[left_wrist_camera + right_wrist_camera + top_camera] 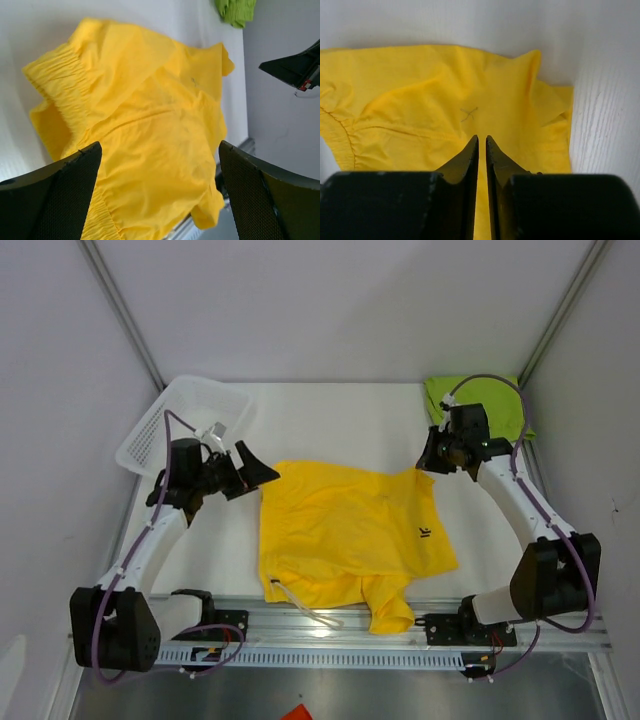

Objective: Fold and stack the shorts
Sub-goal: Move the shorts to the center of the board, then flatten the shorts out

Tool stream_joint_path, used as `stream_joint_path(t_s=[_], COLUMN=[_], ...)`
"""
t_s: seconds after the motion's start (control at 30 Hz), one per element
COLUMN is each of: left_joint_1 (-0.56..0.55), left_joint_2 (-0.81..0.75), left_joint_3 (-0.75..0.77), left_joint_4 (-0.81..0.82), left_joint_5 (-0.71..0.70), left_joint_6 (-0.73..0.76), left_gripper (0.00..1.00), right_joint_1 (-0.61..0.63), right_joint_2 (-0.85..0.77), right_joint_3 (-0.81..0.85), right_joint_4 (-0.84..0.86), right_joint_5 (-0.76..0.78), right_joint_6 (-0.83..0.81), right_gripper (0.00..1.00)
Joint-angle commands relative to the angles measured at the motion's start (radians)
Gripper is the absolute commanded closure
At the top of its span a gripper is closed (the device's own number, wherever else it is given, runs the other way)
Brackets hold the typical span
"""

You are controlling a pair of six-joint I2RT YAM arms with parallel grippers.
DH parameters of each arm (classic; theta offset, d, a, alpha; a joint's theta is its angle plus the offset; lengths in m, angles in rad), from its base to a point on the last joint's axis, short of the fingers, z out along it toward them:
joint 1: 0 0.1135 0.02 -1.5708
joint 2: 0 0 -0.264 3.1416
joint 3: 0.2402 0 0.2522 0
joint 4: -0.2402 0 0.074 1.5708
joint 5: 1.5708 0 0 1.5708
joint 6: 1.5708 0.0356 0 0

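Shorts (345,535): yellow, thin, rumpled fabric

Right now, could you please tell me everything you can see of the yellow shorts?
The yellow shorts are thin, wrinkled bright fabric, lying spread across the middle of the white table. They have a gathered elastic waistband, a white drawstring, and a small dark logo. One leg reaches the near metal rail.

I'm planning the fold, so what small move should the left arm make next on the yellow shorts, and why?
Probably lower the left gripper onto the waistband edge of the yellow shorts: its jaws stand wide open near that edge, holding nothing, and the shorts lie spread out.
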State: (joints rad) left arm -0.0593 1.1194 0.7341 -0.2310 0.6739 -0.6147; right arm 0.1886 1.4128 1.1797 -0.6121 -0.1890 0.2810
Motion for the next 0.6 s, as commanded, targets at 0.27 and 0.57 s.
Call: stream_joint_path(t_s=[0.27,0.57], left_joint_1=[-0.048,-0.05], left_joint_2=[-0.098,-0.165], left_joint_3=[0.081,-0.142], left_joint_4=[-0.195,-0.024], left_joint_5=[-0.307,-0.384], left_joint_6=[0.148,0.009], left_gripper=[0.01,0.01], right_joint_1=[-0.08,-0.244], right_joint_2=[0.147,-0.049], right_joint_3=[0.102,-0.292], right_joint_4=[0.115,0.265], right_joint_5=[-0.006,-0.167], right_joint_6=[0.009,0.06], right_gripper=[0.37,0.44])
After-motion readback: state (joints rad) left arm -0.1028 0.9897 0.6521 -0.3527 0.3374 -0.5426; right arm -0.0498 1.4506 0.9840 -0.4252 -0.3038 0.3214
